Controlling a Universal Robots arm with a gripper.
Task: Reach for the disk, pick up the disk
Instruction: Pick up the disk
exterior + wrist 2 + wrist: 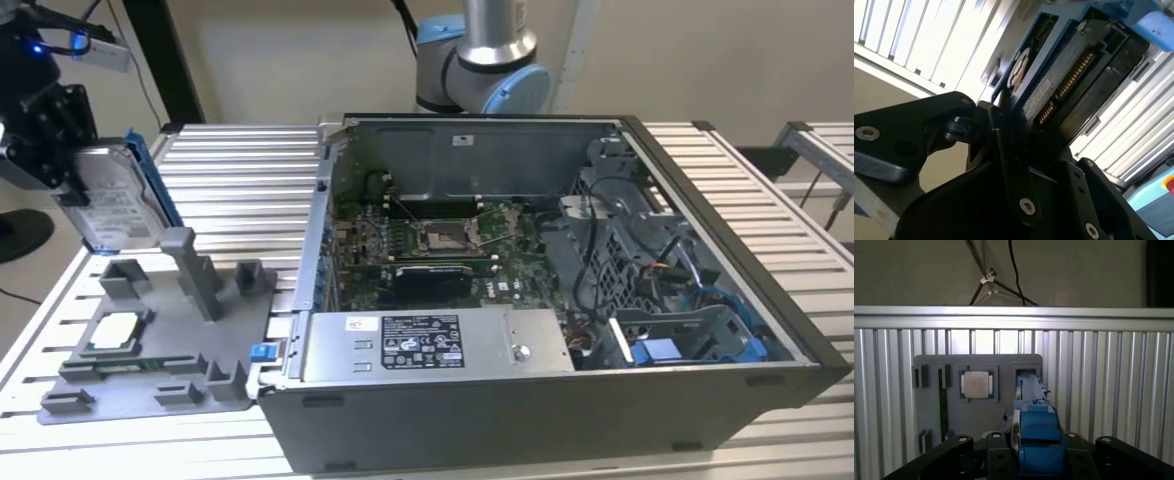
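The disk [114, 205] is a silver hard drive with a white label in a blue bracket frame. It hangs on edge in the air above the grey fixture tray [160, 345] at the exterior view's left. My black gripper [54, 135] is shut on the disk's upper end. In the second wrist view the disk [1069, 85] shows its connector edge, clamped between the black fingers [1009, 165]. The first wrist view looks down along the blue bracket of the disk [1035, 430] toward the tray [979, 412] below.
An open computer case [561, 300] fills the exterior view's middle and right on a ribbed metal table [240, 170]. A small square CPU chip [977, 384] rests in the tray. Upright grey posts [194, 270] stand on the tray under the disk.
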